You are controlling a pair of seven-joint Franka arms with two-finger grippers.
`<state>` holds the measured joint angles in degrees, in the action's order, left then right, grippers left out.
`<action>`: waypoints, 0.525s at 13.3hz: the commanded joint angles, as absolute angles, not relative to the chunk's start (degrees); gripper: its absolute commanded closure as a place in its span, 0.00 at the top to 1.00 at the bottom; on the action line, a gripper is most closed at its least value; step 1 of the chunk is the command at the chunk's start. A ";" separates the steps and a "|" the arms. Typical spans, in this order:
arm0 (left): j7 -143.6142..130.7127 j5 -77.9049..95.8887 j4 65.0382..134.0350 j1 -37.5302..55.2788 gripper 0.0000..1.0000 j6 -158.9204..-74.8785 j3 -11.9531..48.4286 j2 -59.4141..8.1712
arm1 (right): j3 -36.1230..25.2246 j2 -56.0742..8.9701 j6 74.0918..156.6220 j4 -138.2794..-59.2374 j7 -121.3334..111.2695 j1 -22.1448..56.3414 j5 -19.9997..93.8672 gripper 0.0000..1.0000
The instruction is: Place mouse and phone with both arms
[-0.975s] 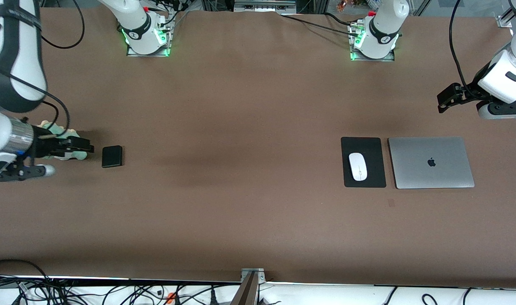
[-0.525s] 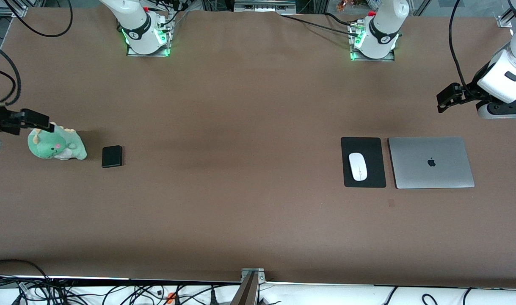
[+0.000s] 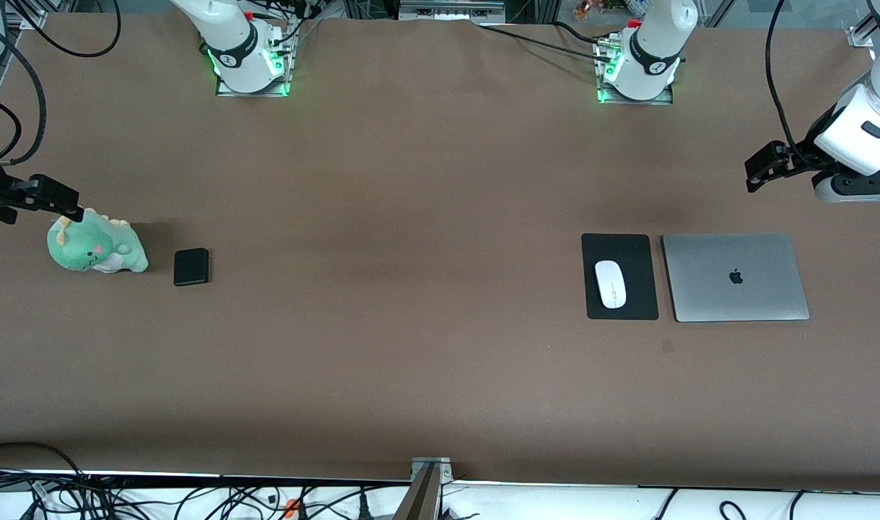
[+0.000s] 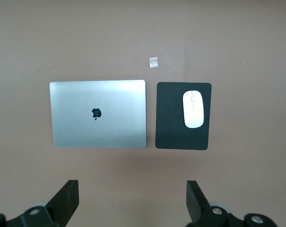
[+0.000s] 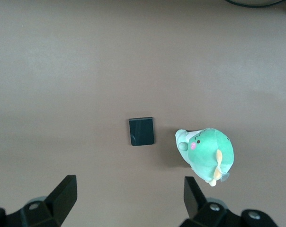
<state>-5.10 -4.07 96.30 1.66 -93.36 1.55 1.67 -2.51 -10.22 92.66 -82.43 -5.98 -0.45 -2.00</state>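
Two white jointed robot arms with black bands. Their round white bases [image 3: 248, 54] glow green at the foot and sit on metal plates. Black cables [image 3: 775, 79] loop along them. Each arm ends in a black two-finger gripper [image 3: 761, 167].

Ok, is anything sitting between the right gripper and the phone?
No. The green plush toy lies on the table off to the side, close beside the phone but not touching it. The gripper's fingers are open and it is high above the table, with the toy off to one side.
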 commanded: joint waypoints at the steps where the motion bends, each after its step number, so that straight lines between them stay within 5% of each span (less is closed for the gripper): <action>1: -3.69 -2.55 96.77 1.58 1.00 -92.64 1.32 2.72 | -1.85 -10.11 93.25 -82.88 -5.71 -1.32 -2.11 1.00; 7: -4.13 -2.55 96.77 1.58 1.00 -92.64 1.32 2.64 | -1.93 -10.55 94.57 -82.88 -5.10 -1.32 -2.02 1.00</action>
<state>-5.10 -4.07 96.30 1.66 -93.27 1.55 1.67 -2.53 -10.83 93.46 -82.44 -5.97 -0.82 -2.00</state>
